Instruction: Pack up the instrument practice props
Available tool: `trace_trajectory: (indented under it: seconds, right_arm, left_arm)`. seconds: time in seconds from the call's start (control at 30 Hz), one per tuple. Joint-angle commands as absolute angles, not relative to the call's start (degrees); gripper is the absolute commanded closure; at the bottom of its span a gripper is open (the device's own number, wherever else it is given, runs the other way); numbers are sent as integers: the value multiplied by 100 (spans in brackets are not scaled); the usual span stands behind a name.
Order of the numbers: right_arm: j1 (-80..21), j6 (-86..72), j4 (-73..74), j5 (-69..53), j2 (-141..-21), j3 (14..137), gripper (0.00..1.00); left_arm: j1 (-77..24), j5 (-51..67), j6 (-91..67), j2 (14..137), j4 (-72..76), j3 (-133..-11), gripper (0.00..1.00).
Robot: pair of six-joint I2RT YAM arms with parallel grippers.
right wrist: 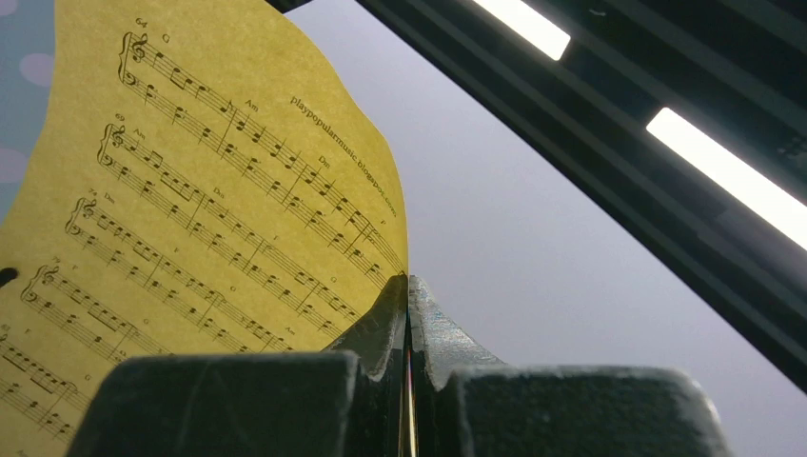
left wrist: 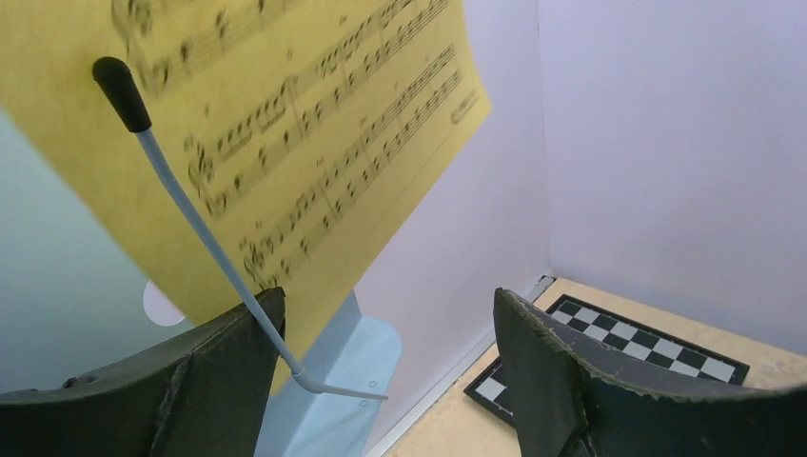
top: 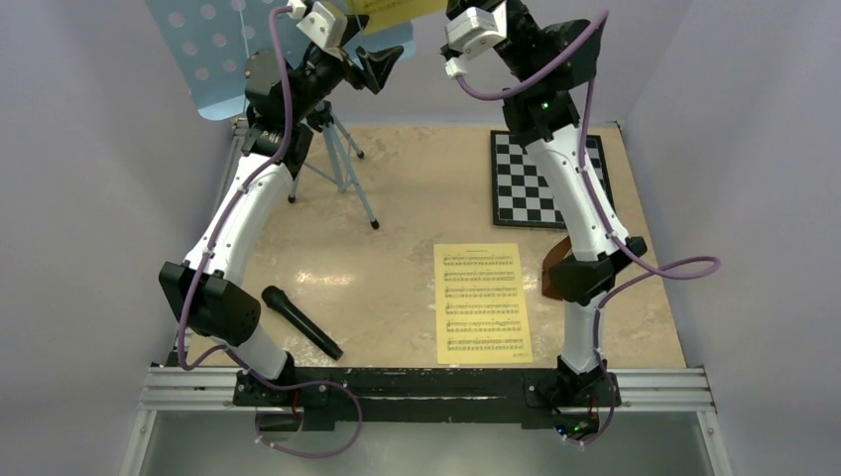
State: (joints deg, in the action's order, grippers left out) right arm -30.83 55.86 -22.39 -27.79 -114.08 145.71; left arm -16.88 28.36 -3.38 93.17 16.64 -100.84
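Starting at our end of the desk (top: 397,218): a black microphone (top: 300,321) is lying by the left arm's base. One yellow sheet, the flat page (top: 482,302), is sitting mid-desk. Just right of it a brown shape, probably the metronome (top: 551,263), is peeking out from behind the right arm, so we can't tell much about it. Further back the chessboard (top: 540,183) is lying on the right and the light-blue music stand (top: 203,59) is standing at the far left corner.

Up there is where it's happening. The right pincer (right wrist: 409,286) is pinching the free edge of the stand page (right wrist: 190,209), jaws fully together on the paper. The sheet is spreading away to that pincer's left, leaning against the tray.

The left pincer (left wrist: 388,300) is gaping wide and gripping nothing. It's the nearer one to the retaining wire (left wrist: 200,228), which is running diagonally up across the page's face. Its lower bend looks to be sitting between the open fingers, though we can't judge depth.

So we're guessing the wire is the thing to clear, with the left pincer doing that and the right one sliding the page out sideways.
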Motion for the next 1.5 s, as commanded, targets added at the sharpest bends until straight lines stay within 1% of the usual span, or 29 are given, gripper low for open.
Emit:
trace_trajectory:
  seconds: [0.0, 0.17, 0.4, 0.53, 0.77, 0.97, 1.1, 1.2, 1.3, 1.47]
  right_arm:
    - [-3006, 5786, -2567, -2563, -11300, 14995, 100]
    - [-2950, 5986, -2589, -2338, -11197, 15126, 100]
    - [-2798, 6201, -2810, -2101, -10917, 14983, 100]
    - [-2719, 6164, -3207, -2035, -10418, 14082, 100]
    - [-2616, 6173, -3411, -2051, -9314, 12216, 100]
    - [-2617, 6326, -2979, -2243, -8193, 10310, 100]
    - [-2636, 6379, -2195, -2204, -7526, 9588, 100]
    - [-2724, 6519, -1103, -2103, -6829, 9115, 100]
    - [-2866, 6636, 679, -2281, -6069, 8706, 100]
    - [-3048, 5374, 3395, -2398, -5168, 8496, 100]
  left_arm:
    - [-1686, 2991, -190, 9299, 1787, -10365, 16]
    - [-1685, 2938, -100, 9332, 1741, -10360, 16]
    - [-1687, 2334, -35, 9593, 1376, -10823, 13]
    - [-1687, 2088, 381, 9500, 1079, -10909, 9]
    - [-1687, 1853, 675, 8904, 866, -10384, 5]
    - [-1687, 1740, 1028, 8354, 804, -9876, 5]
    - [-1679, 1691, 1291, 7983, 784, -9506, 4]
    - [-1671, 1110, 1467, 7710, 701, -9257, 5]
    - [-1633, 855, 1492, 7389, 824, -8855, 5]
    - [-1625, 1339, 1411, 6786, 989, -8245, 5]
